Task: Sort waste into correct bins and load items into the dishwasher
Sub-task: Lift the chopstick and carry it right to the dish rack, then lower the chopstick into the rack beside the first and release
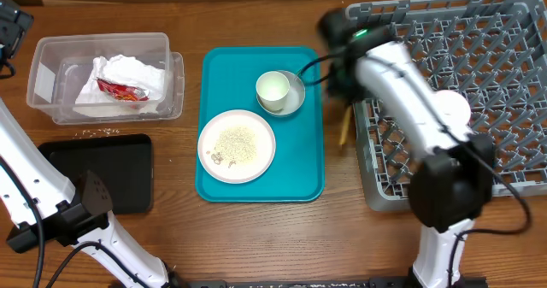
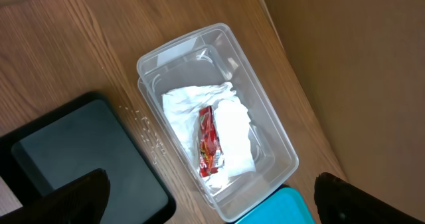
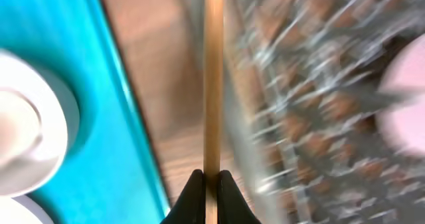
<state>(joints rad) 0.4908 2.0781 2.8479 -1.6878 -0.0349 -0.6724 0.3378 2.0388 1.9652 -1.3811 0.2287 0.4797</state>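
Chopsticks [image 3: 213,84], wooden, pinched in the right claw [image 3: 211,184]
Located between teal tray [image 1: 303,164] and grey dish rack [image 1: 479,32], over the tabletop [image 1: 342,237]; right claw clamped fully onto them. Left claw [image 2: 212,204] spread wide, holding nothing, above clear tub [image 2: 269,134] containing white napkin [image 2: 232,127] and red wrapper [image 2: 207,141]; black tray [image 2: 80,151] just beside the tub

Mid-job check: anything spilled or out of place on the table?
Yes. Loose rice bits lie scattered on the bare wood between the clear tub and the black tray, in neither bin. More rice sits on the plate on the teal tray. Nothing else stands out.
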